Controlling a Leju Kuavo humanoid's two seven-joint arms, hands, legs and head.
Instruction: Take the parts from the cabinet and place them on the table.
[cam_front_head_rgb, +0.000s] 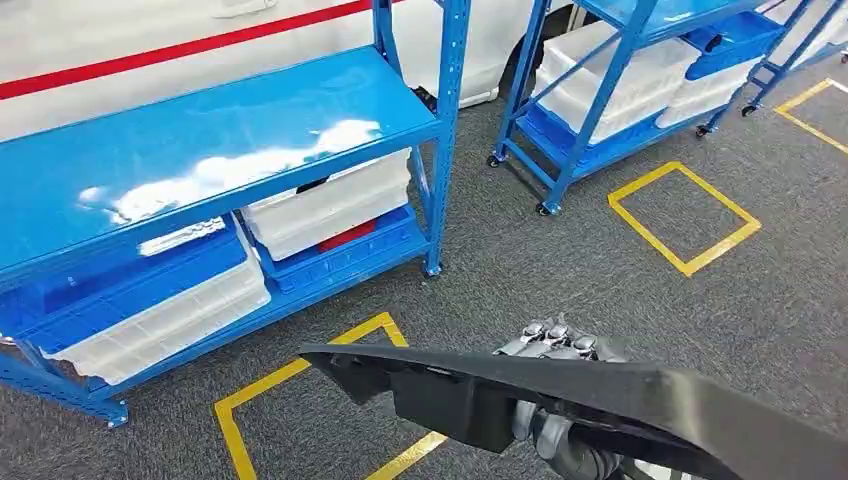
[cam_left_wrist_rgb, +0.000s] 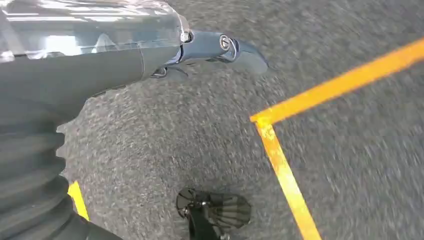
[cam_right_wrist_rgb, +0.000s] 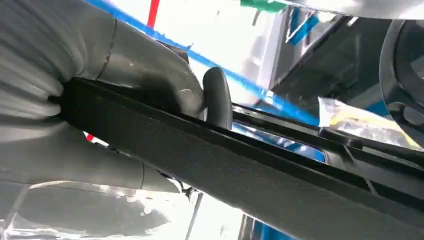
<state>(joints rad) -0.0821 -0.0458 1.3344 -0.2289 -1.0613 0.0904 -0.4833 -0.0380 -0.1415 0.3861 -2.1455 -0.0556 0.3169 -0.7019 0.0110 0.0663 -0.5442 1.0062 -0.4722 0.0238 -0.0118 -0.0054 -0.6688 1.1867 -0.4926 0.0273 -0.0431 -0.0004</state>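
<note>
The part (cam_front_head_rgb: 600, 395) is a long black moulded panel that runs across the bottom of the head view, from lower centre out past the lower right corner. It looks rigid, a hard plastic trim with a boxy lug on its underside, and probably light for its length. Its surface seems finely textured, so it should not be very slippery, but so long a piece will lever and swing if held far from its middle; a hold near the centre, on the thicker rib, seems best. The thin pointed end at lower centre looks like the place most likely to knock on something.

The right hand (cam_front_head_rgb: 555, 345) holds the part: its fingers curl over the far edge at the lower centre of the head view, and in the right wrist view the thumb (cam_right_wrist_rgb: 150, 75) and a dark finger (cam_right_wrist_rgb: 217, 97) press on the upper edge of the black bar, closed snugly round it.

The left hand (cam_left_wrist_rgb: 210, 50) sits at the upper middle of the left wrist view above grey carpet (cam_left_wrist_rgb: 175, 140), holding nothing visible, its fingers out fairly straight.
</note>
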